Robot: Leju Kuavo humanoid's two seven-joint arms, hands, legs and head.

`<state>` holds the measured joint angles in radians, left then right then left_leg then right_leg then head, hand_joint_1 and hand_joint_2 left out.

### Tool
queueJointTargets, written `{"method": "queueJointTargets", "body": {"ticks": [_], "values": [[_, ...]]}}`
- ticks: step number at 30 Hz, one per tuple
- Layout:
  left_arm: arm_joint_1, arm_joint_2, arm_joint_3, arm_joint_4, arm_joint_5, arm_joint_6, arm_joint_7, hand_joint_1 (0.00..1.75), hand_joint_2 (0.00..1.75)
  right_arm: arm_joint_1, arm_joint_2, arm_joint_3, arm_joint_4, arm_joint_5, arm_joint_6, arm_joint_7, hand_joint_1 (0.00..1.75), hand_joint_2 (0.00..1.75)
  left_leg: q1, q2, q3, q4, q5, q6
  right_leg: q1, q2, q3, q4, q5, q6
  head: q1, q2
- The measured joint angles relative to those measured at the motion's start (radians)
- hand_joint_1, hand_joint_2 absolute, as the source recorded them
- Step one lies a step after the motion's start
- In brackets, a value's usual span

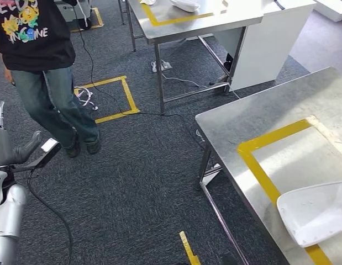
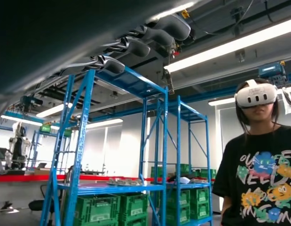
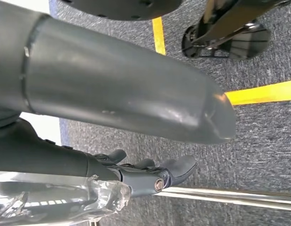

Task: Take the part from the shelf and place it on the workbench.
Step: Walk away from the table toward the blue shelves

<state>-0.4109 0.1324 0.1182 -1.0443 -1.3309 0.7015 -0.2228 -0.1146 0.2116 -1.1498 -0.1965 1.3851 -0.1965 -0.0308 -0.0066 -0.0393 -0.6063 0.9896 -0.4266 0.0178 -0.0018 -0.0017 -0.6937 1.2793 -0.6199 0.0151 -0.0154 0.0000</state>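
Note:
The white part (image 1: 315,212) lies flat on the steel workbench (image 1: 261,116) at the near right, partly over the yellow tape frame (image 1: 261,165). No hand touches it there. My left hand (image 1: 25,153) is raised at the far left over the carpet, well away from the bench. Its fingers (image 2: 137,47) stretch out with nothing in them. My right hand (image 3: 144,172) hangs above the carpet, its thumb (image 3: 137,94) apart from its straight fingers. Only floor shows between them. The blue shelf (image 2: 112,188) stands in the left wrist view with green crates on its lower level.
A person (image 1: 48,66) in a black shirt and jeans stands at the far left and wears a headset (image 2: 255,94). A second steel table (image 1: 194,22) stands at the back. Cables (image 1: 89,66) and yellow tape squares (image 1: 115,99) lie on the carpet.

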Motion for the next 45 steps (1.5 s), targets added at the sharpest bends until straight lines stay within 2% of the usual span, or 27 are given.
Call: {"method": "queueJointTargets", "body": {"ticks": [2, 3, 5, 7, 8, 10, 12, 14, 15, 17, 18, 20, 21, 23, 25, 27, 29, 30, 31, 32, 34, 36, 38, 40, 42, 43, 45], "values": [[0.001, -0.001, -0.001, 0.002, 0.0, 0.0, 0.0, 0.0, 0.0, -0.001, 0.0, 0.0, 0.0, 0.0, 0.0, 0.0, 0.0, 0.0, 0.002, -0.03, 0.003, 0.001, -0.002, -0.004, -0.005, 0.016, 0.039, -0.113, 0.081, 0.0, 0.0, 0.0], [0.0, -0.002, -0.001, 0.003, 0.0, 0.0, 0.0, 0.0, 0.0, -0.001, -0.001, 0.0, 0.0, 0.0, 0.0, 0.0, 0.0, 0.0, 0.002, -0.043, 0.002, 0.003, -0.003, -0.008, -0.009, 0.039, 0.067, -0.178, 0.111, 0.001, 0.0, 0.0], [-0.003, -0.002, -0.002, 0.004, 0.0, 0.0, 0.001, 0.0, 0.0, -0.002, -0.001, 0.0, 0.0, 0.0, -0.001, 0.0, 0.0, 0.0, 0.004, -0.066, -0.004, 0.007, -0.001, -0.018, -0.014, 0.073, 0.102, -0.249, 0.133, 0.0, -0.001, 0.0], [-0.001, 0.0, -0.002, 0.004, 0.0, 0.0, 0.001, 0.0, 0.0, -0.003, -0.001, 0.0, 0.0, -0.001, -0.001, 0.001, 0.0, 0.0, 0.009, -0.087, -0.01, 0.007, 0.003, -0.03, -0.011, 0.065, 0.11, -0.255, 0.131, -0.009, -0.001, 0.0], [0.001, 0.002, -0.003, 0.004, 0.0, 0.0, 0.001, 0.0, 0.0, -0.004, -0.002, 0.0, 0.0, -0.001, -0.002, 0.001, 0.0, 0.0, 0.01, -0.081, -0.012, 0.009, 0.001, -0.035, -0.01, 0.055, 0.112, -0.257, 0.133, -0.015, -0.002, 0.0], [0.0, 0.005, -0.004, 0.004, 0.0, 0.0, 0.001, 0.0, 0.0, -0.005, -0.001, 0.0, 0.0, -0.002, -0.002, 0.0, 0.0, 0.0, 0.009, -0.033, -0.032, 0.053, -0.028, -0.044, -0.009, 0.033, 0.117, -0.262, 0.135, -0.029, -0.007, 0.0], [-0.003, 0.004, -0.005, 0.006, 0.0, 0.0, 0.002, 0.0, 0.0, -0.003, -0.002, 0.0, 0.0, -0.002, -0.002, 0.0, 0.0, 0.0, 0.01, 0.018, -0.091, 0.173, -0.088, -0.05, -0.004, 0.008, 0.119, -0.263, 0.132, -0.039, -0.012, 0.0], [0.0, 0.003, -0.007, 0.009, 0.0, 0.0, 0.002, 0.0, 0.0, -0.001, -0.002, 0.0, 0.0, -0.002, -0.003, 0.0, 0.0, 0.0, 0.013, 0.03, -0.146, 0.285, -0.125, -0.053, 0.001, -0.018, 0.12, -0.263, 0.128, -0.043, -0.011, 0.0], [0.001, 0.002, -0.007, 0.011, 0.0, 0.0, 0.002, 0.0, 0.0, -0.001, -0.002, 0.0, 0.0, -0.002, -0.004, 0.0, 0.0, 0.0, 0.014, 0.032, -0.151, 0.294, -0.118, -0.052, 0.003, -0.031, 0.121, -0.263, 0.126, -0.044, -0.012, 0.0], [0.001, 0.003, -0.007, 0.013, 0.0, 0.0, 0.004, 0.0, 0.0, -0.002, -0.002, 0.0, 0.0, -0.002, -0.007, 0.001, 0.0, 0.0, 0.01, 0.049, -0.099, 0.199, -0.057, -0.043, 0.007, -0.056, 0.127, -0.263, 0.121, -0.044, -0.011, 0.0], [-0.001, 0.003, -0.007, 0.013, 0.0, 0.0, 0.005, 0.0, 0.0, -0.002, -0.002, 0.0, 0.0, -0.002, -0.008, 0.001, 0.0, 0.0, 0.004, 0.074, -0.059, 0.129, -0.03, -0.036, 0.01, -0.068, 0.131, -0.263, 0.118, -0.043, -0.011, 0.0], [-0.009, 0.002, -0.008, 0.013, 0.0, 0.0, 0.006, 0.0, 0.0, -0.003, -0.002, 0.0, 0.0, -0.002, -0.01, 0.001, 0.0, 0.0, -0.01, 0.112, -0.007, 0.032, -0.007, -0.024, 0.015, -0.092, 0.136, -0.262, 0.111, -0.036, -0.01, 0.0], [-0.012, 0.002, -0.009, 0.013, 0.0, 0.0, 0.007, 0.0, 0.0, -0.003, -0.001, 0.0, 0.0, -0.002, -0.01, 0.001, 0.0, 0.0, -0.016, 0.116, -0.002, 0.018, -0.01, -0.02, 0.016, -0.104, 0.138, -0.262, 0.108, -0.032, -0.01, 0.0], [-0.014, 0.005, -0.01, 0.014, 0.001, 0.0, 0.007, 0.0, 0.0, -0.006, -0.001, 0.0, 0.0, -0.002, -0.012, -0.001, 0.0, 0.0, -0.015, 0.092, 0.0, 0.008, -0.006, -0.013, 0.016, -0.119, 0.14, -0.262, 0.102, -0.023, -0.01, 0.0], [-0.021, 0.007, -0.011, 0.017, 0.003, 0.0, 0.008, 0.0, 0.0, -0.007, -0.001, 0.0, 0.0, -0.004, -0.012, -0.003, 0.0, 0.0, -0.007, 0.068, 0.006, -0.003, 0.0, -0.005, 0.01, -0.076, 0.126, -0.227, 0.078, -0.012, -0.008, 0.0], [-0.03, 0.005, -0.013, 0.022, 0.012, 0.0, 0.007, 0.0, 0.0, -0.005, -0.001, 0.0, 0.0, -0.004, -0.013, -0.005, 0.0, 0.0, -0.002, 0.043, 0.009, -0.007, 0.002, -0.001, 0.004, -0.016, 0.07, -0.115, 0.028, -0.004, -0.004, 0.0], [-0.032, 0.001, -0.015, 0.03, 0.021, 0.0, 0.007, 0.0, 0.0, -0.002, -0.001, 0.0, 0.0, -0.005, -0.013, -0.005, 0.0, 0.0, -0.001, 0.015, 0.009, -0.006, 0.002, 0.0, 0.0, -0.001, 0.003, 0.001, -0.007, 0.003, -0.002, 0.0], [-0.031, 0.001, -0.015, 0.034, 0.023, 0.0, 0.007, 0.0, 0.0, -0.001, -0.001, 0.0, 0.0, -0.005, -0.014, -0.004, 0.0, 0.0, 0.0, 0.001, 0.009, -0.005, 0.002, -0.001, -0.002, 0.0, -0.013, 0.017, 0.002, 0.006, -0.002, 0.0], [-0.032, 0.0, -0.015, 0.038, 0.023, 0.0, 0.007, 0.0, 0.0, 0.0, -0.001, 0.0, 0.0, -0.005, -0.014, -0.004, 0.0, 0.0, 0.002, -0.014, 0.01, -0.003, 0.001, -0.002, -0.004, 0.002, -0.008, -0.009, 0.031, 0.008, -0.002, 0.0], [-0.032, 0.0, -0.015, 0.042, 0.023, 0.0, 0.007, 0.0, 0.0, -0.001, -0.001, 0.0, 0.0, -0.005, -0.014, -0.004, 0.0, 0.0, 0.004, -0.028, 0.011, -0.001, -0.001, -0.005, -0.008, 0.01, 0.014, -0.068, 0.072, 0.011, -0.002, 0.0], [-0.036, 0.0, -0.016, 0.047, 0.024, 0.0, 0.007, 0.0, 0.0, -0.001, -0.001, 0.0, 0.0, -0.006, -0.015, -0.003, 0.0, 0.0, 0.007, -0.055, 0.008, 0.009, -0.006, -0.016, -0.019, 0.055, 0.07, -0.192, 0.127, 0.015, -0.003, 0.0], [-0.042, 0.001, -0.017, 0.052, 0.026, 0.0, 0.007, 0.0, 0.0, -0.002, -0.002, 0.0, 0.0, -0.006, -0.015, -0.001, 0.0, 0.0, 0.011, -0.078, -0.001, 0.016, -0.006, -0.029, -0.022, 0.082, 0.097, -0.241, 0.133, 0.01, -0.004, 0.0], [-0.043, 0.003, -0.017, 0.057, 0.03, 0.0, 0.007, 0.0, 0.0, -0.003, -0.001, -0.001, 0.0, -0.008, -0.016, 0.0, 0.0, 0.0, 0.016, -0.098, -0.009, 0.015, -0.002, -0.039, -0.018, 0.063, 0.101, -0.244, 0.135, -0.003, -0.003, 0.0], [-0.045, 0.006, -0.018, 0.062, 0.03, 0.0, 0.008, 0.0, 0.0, -0.005, -0.001, -0.001, 0.0, -0.009, -0.016, 0.001, 0.0, 0.0, 0.015, -0.069, -0.023, 0.04, -0.021, -0.047, -0.018, 0.04, 0.105, -0.249, 0.137, -0.017, -0.008, 0.0], [-0.05, 0.004, -0.02, 0.067, 0.029, 0.0, 0.009, 0.0, 0.0, -0.004, -0.001, -0.001, 0.0, -0.009, -0.017, 0.002, 0.0, 0.0, 0.012, -0.006, -0.071, 0.141, -0.075, -0.053, -0.016, 0.014, 0.106, -0.252, 0.136, -0.028, -0.014, 0.0], [-0.051, 0.003, -0.021, 0.07, 0.029, 0.0, 0.01, 0.0, 0.0, -0.003, -0.001, -0.001, 0.0, -0.009, -0.017, 0.002, 0.0, 0.0, 0.013, 0.014, -0.105, 0.211, -0.105, -0.056, -0.013, 0.001, 0.107, -0.252, 0.135, -0.032, -0.016, 0.0], [-0.048, 0.001, -0.023, 0.077, 0.029, 0.0, 0.01, 0.0, 0.0, 0.0, -0.001, -0.001, 0.0, -0.009, -0.018, 0.004, 0.0, 0.0, 0.015, 0.031, -0.148, 0.296, -0.126, -0.057, -0.01, -0.027, 0.107, -0.252, 0.132, -0.035, -0.016, 0.0]]}}
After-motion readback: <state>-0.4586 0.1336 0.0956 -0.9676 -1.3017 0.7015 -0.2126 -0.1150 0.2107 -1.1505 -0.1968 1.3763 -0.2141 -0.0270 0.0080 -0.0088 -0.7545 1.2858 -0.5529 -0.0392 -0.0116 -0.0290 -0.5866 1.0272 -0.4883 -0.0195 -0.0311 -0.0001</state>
